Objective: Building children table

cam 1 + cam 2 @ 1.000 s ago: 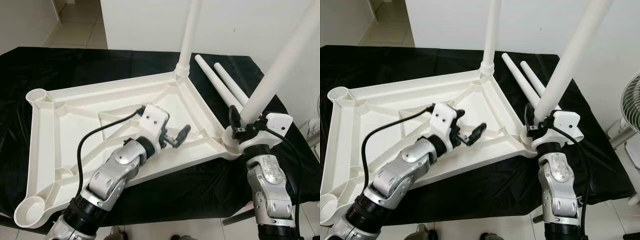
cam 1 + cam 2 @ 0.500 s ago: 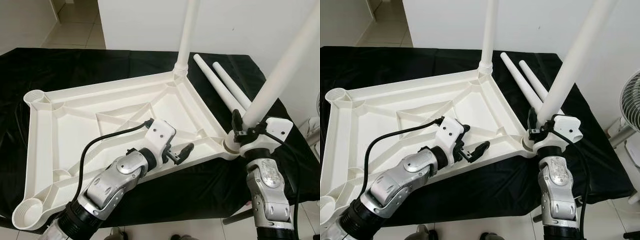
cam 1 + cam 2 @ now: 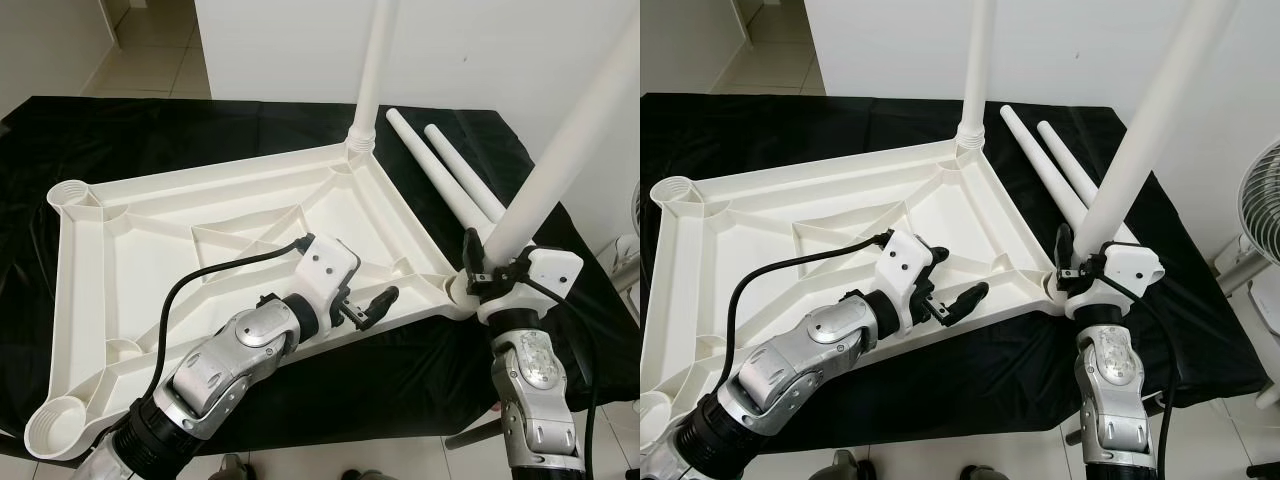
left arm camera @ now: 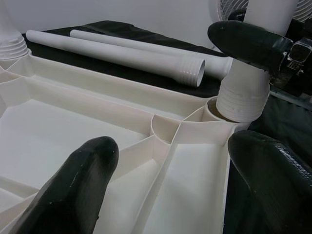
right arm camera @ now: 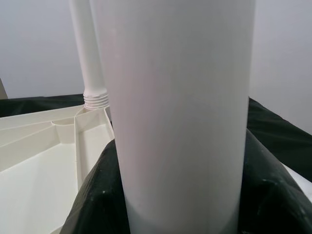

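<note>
On the black cloth (image 3: 120, 130) before us lies the white plastic tabletop (image 3: 150, 250), upside down, its ribbed underside up and a round socket at each corner. One leg (image 3: 372, 70) already stands upright in the far corner socket. Our right gripper (image 3: 492, 262) is pinching a second leg (image 3: 560, 150) low on its shaft, fingers closed around it, with its threaded foot sitting at the mouth of the near right socket (image 4: 229, 114); this leg leans away to the right and is not yet plumb. We judge that seating this second leg is the step in hand, roughly the halfway mark. Our left gripper (image 3: 372, 305) hovers over the tabletop's near edge beside that socket, its fingers (image 4: 73, 190) spread and holding nothing. We cannot tell whether it touches the rim.

Next we would need to bring the leg upright over the socket and twist or press it home, while the left gripper steadies the tabletop against turning. Two spare legs (image 3: 440, 170) lie side by side on the cloth just beyond the right edge.

All parts are smooth, matte, moulded plastic: legs are plain hollow tubes with ridged screw ends, the tabletop a shallow tray of thin stiffening ribs. Such light pieces would likely slide easily on the cloth.
</note>
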Available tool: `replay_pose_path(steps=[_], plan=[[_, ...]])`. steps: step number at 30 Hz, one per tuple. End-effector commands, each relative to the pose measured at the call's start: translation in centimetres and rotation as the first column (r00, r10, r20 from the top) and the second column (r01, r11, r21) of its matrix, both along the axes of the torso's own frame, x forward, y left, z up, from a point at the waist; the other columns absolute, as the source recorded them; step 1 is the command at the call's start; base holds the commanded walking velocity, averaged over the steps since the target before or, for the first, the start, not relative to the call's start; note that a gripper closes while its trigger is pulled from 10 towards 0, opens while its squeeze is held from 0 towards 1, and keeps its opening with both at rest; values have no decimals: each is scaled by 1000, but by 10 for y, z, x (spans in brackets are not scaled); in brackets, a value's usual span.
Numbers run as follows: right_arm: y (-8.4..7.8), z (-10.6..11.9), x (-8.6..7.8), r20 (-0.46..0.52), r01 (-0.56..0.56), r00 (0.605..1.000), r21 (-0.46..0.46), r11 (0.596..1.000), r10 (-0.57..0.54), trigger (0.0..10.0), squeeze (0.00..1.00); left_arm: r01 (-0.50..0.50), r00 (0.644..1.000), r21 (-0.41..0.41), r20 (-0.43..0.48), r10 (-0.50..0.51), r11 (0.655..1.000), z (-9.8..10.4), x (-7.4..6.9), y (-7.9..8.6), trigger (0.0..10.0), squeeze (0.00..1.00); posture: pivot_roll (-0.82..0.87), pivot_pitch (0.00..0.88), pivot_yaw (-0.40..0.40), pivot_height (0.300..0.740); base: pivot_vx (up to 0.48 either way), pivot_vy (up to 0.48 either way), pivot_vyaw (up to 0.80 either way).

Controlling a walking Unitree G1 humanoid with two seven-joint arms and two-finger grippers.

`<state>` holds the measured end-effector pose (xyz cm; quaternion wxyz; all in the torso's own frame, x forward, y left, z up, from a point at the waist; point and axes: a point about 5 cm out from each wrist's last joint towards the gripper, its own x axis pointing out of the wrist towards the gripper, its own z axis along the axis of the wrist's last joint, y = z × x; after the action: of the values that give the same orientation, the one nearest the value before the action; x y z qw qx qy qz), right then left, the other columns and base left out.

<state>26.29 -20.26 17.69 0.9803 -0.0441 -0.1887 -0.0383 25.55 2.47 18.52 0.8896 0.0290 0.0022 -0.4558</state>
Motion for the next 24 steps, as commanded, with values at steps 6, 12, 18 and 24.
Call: replay_pose_path(steps=[6, 12, 18, 24], plan=[[2, -18, -5, -44, -14, 999, 3, 1000, 14, 10000, 0, 259, 966, 11, -3, -259, 966, 4, -11, -6, 10000, 0, -16, 133, -12, 740, 0, 0, 0], [-2, -25, 2, -65, 15, 998, 15, 1000, -14, 10000, 0, 252, 968, 4, 1, -252, 968, 8, -9, -5, 10000, 0, -16, 141, -3, 740, 0, 0, 0], [1, -28, 14, -82, -3, 997, 60, 998, 8, 10000, 0, 247, 969, 1, 2, -247, 969, 10, -8, -4, 10000, 0, -12, 142, -1, 740, 0, 0, 0], [7, -28, 18, -83, -37, 996, 43, 998, 40, 10000, 0, 244, 970, -1, 2, -244, 970, 12, -7, -3, 10000, 0, -8, 141, -4, 740, 0, 0, 0]])
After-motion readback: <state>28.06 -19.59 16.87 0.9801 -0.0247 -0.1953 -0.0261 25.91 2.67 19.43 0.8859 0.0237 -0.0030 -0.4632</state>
